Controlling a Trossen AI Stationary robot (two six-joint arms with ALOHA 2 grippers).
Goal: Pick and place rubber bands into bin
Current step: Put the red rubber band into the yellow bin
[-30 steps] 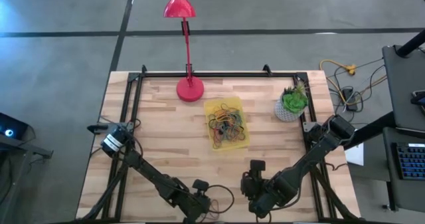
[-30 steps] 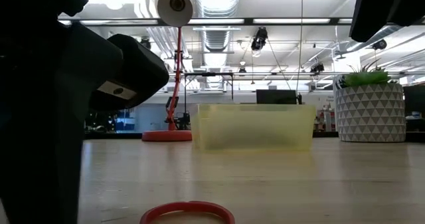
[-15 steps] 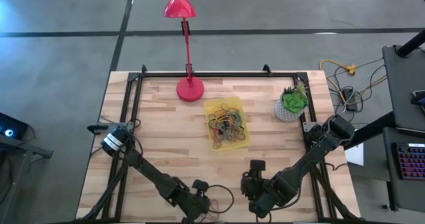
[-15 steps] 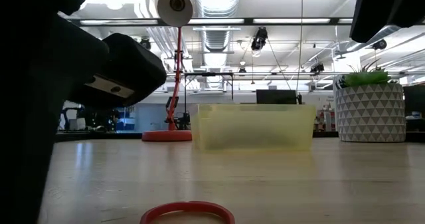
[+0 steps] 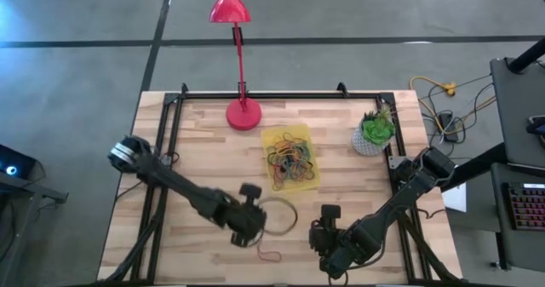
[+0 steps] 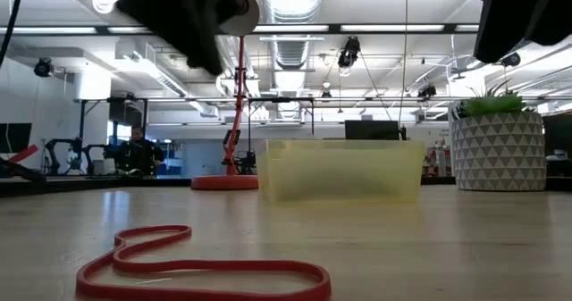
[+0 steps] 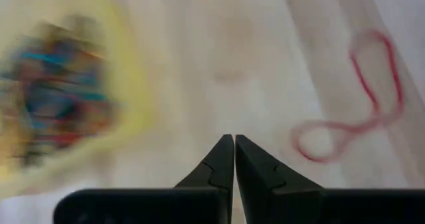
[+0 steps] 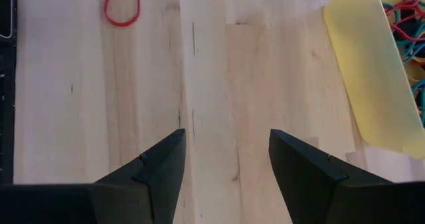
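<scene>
One red rubber band [image 5: 271, 255] lies flat on the bare wood near the table's near edge, pinched into a long figure-eight [image 6: 201, 265] [image 7: 352, 104] [image 8: 121, 4]. The yellow bin [image 5: 266, 139] stands mid-table with several coloured bands inside [image 5: 289, 157]; its wall shows in the low view [image 6: 344, 170]. My left gripper [image 5: 249, 232] [image 7: 234, 141] hangs shut above the table between bin and red band, touching nothing. My right gripper [image 5: 328, 236] [image 8: 226, 144] is open, low by the near edge, to the right of the red band.
A red lamp stands on its round base [image 5: 243, 114] at the far edge, behind the bin. A white pot with a green plant [image 5: 373, 134] is at the far right. A black cable loop [image 5: 279, 215] hangs by my left gripper. Bare wood lies left of the bin.
My left arm has risen from the near edge and swung toward the table's middle, nearer the bin, leaving the low view's foreground. The red band, earlier only an arc at the near edge, now lies in full view as a long twisted loop. My right arm has kept still.
</scene>
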